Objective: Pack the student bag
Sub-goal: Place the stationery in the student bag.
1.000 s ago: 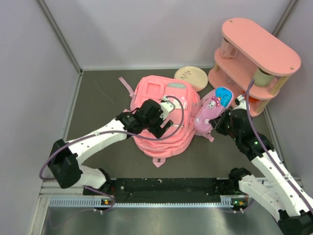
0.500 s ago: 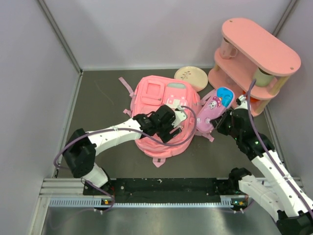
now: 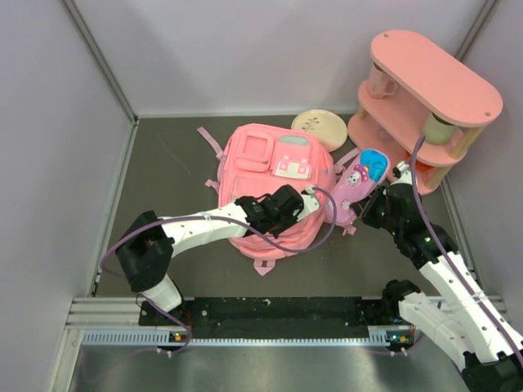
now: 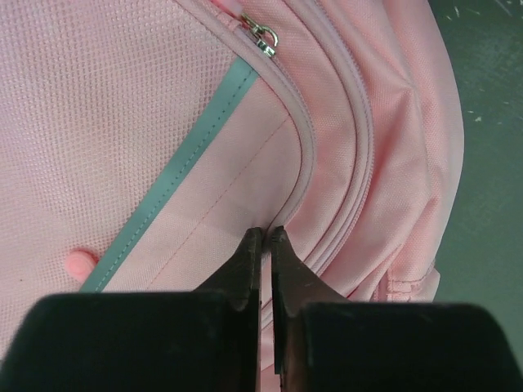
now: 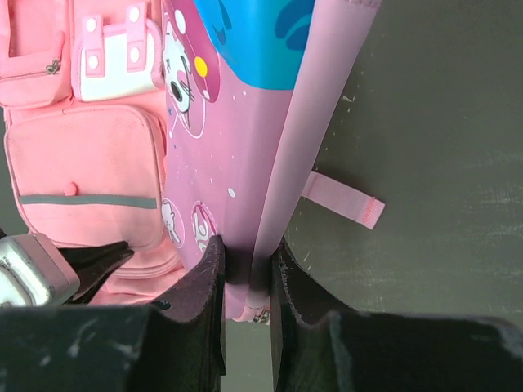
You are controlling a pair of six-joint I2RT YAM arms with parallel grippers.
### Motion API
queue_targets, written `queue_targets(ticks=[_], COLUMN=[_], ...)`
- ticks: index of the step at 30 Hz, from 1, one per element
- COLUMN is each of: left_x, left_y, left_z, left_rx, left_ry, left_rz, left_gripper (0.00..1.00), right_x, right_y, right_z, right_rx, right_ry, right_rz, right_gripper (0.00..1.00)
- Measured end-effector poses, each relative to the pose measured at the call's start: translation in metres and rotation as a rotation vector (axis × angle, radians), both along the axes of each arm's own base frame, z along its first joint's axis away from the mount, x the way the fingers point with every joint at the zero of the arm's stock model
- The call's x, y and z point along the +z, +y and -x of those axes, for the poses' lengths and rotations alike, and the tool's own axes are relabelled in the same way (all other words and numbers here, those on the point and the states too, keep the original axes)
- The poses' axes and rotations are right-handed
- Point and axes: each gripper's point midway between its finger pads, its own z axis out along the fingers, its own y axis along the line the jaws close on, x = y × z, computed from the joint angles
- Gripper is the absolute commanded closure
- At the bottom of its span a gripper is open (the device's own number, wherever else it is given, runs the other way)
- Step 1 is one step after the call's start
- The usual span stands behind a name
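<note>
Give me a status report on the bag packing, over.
Left gripper shut at backpack seam. Right gripper shut on pouch beside it. Backpack looks zipped.

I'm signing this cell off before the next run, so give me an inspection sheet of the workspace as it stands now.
Surface: dark grey table top, a few pale specks.
Job's things: large soft pink fabric backpack lying flat, front up.
Clutter: round cream plate; pink two-tier wooden shelf.
Grippers: left gripper shut, fingers on the backpack's zip seam; whether fabric is pinched is unclear. Right gripper shut on a small pink cartoon-print pouch beside the backpack.
Cables: purple cables along both arms; the left one loops over the backpack.
Surroundings: pale grey walls; metal rail at the near edge.
</note>
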Motion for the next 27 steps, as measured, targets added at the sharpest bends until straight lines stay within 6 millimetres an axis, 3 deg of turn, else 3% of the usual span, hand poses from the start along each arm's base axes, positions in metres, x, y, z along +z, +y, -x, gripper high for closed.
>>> queue_targets(ticks=[16,20,27], left_x=[0.022,0.046,0.11], left_y=[0.001,-0.004,-0.01], left_z=[-0.024,-0.034,-0.06], left_rx=[0.061,0.083,0.155], left_ry=[-0.133,-0.177,-0.285], left_rz=[0.012,0.036,0.12], left_gripper=[1.0,1.0,1.0], right_x=[-0.003,-0.001,-0.001], right_y=[0.006,0.017,0.046], right_z=[0.007,0.015,0.04], right_rx=[0.038,0.102,0.252], right_ry=[0.007,0.013,0.07], right_rz=[-0.026,-0.068,-0.204], right_gripper=[1.0,1.0,1.0])
